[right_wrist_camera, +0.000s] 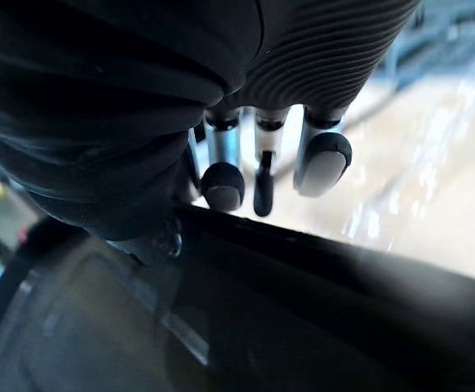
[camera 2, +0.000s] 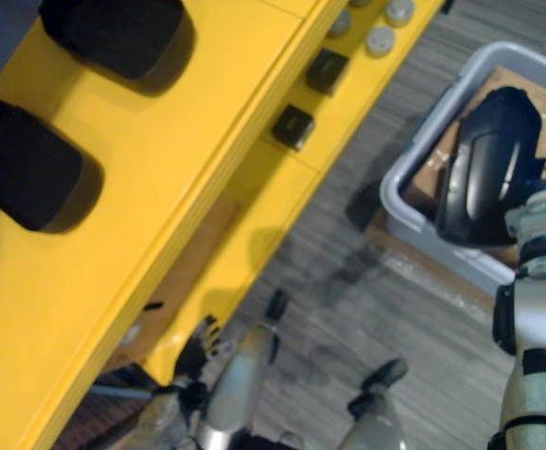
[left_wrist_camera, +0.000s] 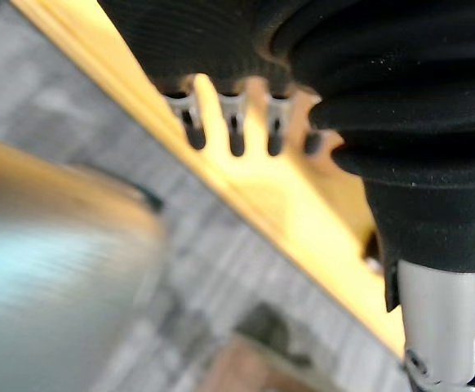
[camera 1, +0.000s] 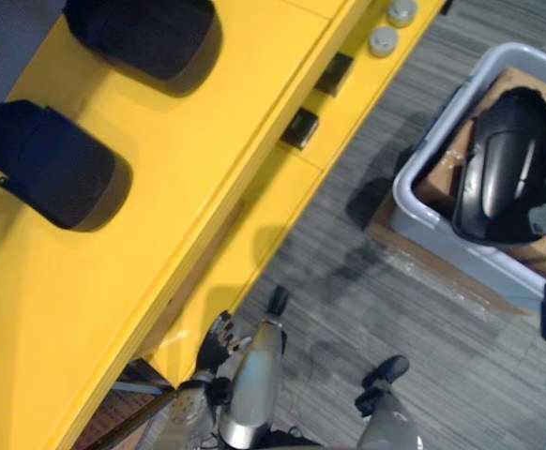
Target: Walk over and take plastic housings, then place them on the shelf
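A: Where is the task's thing to be found?

B: A glossy black housing (camera 2: 484,159) is seen well apart from the yellow shelf (camera 1: 198,141), over the grey bin (camera 1: 439,236) that stands on the floor away from the shelf. It appears to be held at one edge by the right hand (right_wrist_camera: 221,155). The fingers (right_wrist_camera: 322,162) are laid over the rim and the thumb seems pressed against the near face, so a pinch is judged rather than a full wrap.

A: And the other hand?

B: The left hand (camera 1: 219,339) hangs low beside the shelf's front. Its fingers (left_wrist_camera: 190,122) are relaxed and fairly straight, and nothing is held.

A: What is already on the shelf?

B: Two matte black housings (camera 1: 53,164) (camera 1: 142,33) are set on its top, apart from each other, and bare yellow is left beside them.

A: What could go wrong from here?

B: The held housing is smooth and curved and is gripped at one edge only, so it could swing or slip out while it is carried. The bin's rim could be caught if the housing is not lifted clear. At the shelf, the projecting front edge could be struck. The housings already there could be knocked if the new one is set down too near them.
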